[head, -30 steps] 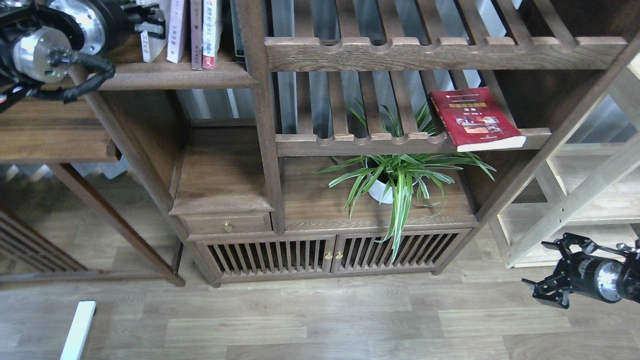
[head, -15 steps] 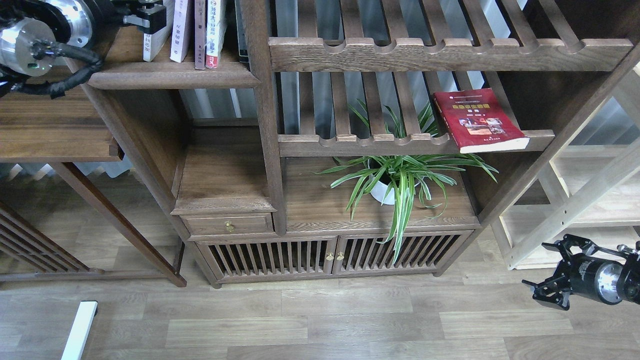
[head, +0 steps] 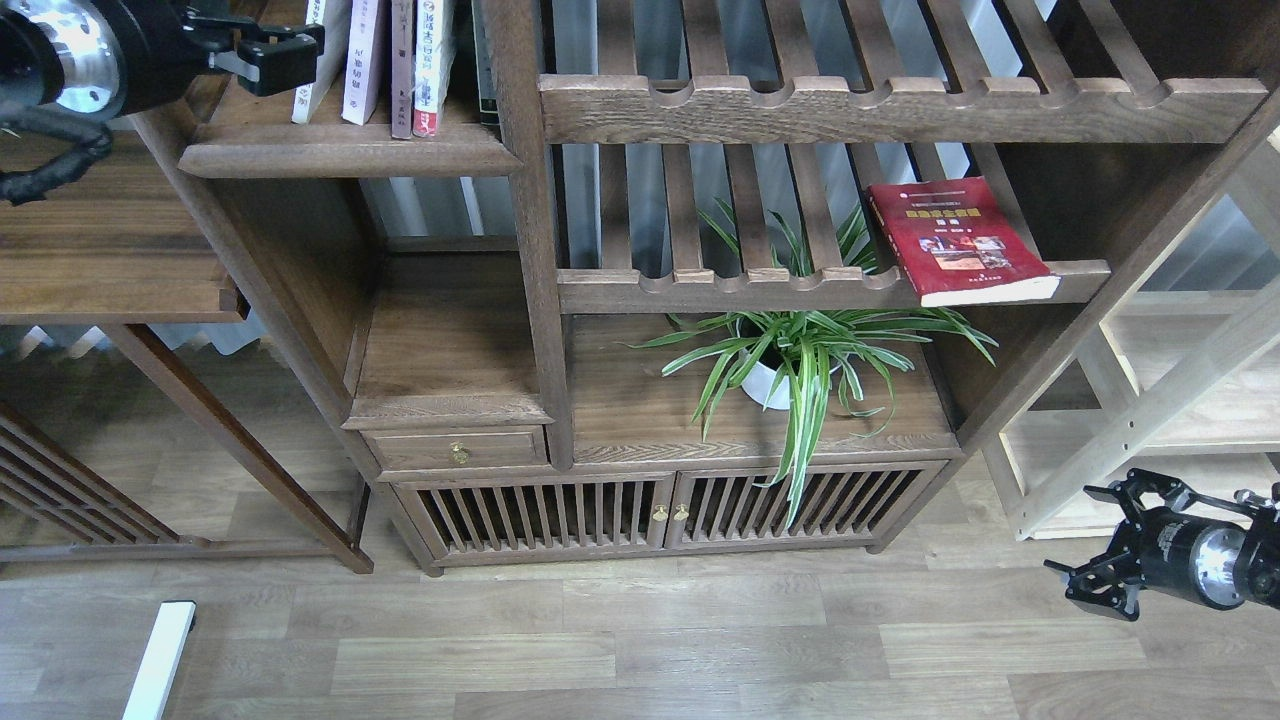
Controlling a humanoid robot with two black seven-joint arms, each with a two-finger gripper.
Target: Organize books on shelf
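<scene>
The shelf [head: 340, 155], a dark-brown board with a rounded front lip, is at the top left. Several slim books stand on it: a white one [head: 322, 55] leaning right, a pale lavender-white one [head: 365, 60], a brown-spined one [head: 402, 70] and a white one with a red foot [head: 430, 70]. My left gripper [head: 262, 42] is just left of the leaning white book, with its fingers apart and nothing between them. A dark red book [head: 955, 240] with a yellow title band lies flat on a slatted rack at the right. My right gripper [head: 1085, 555] hangs open and empty low at the right, above the floor.
A potted spider plant [head: 800, 350] stands on the cabinet top below the slatted rack [head: 720, 290]. A pale wood rack [head: 1150, 400] is at the right. A dark side table [head: 110, 260] is at the left. A white bar [head: 158, 660] lies on the floor.
My left gripper has drawn back to the left, away from the white book, which now leans free. The right arm has not moved.
</scene>
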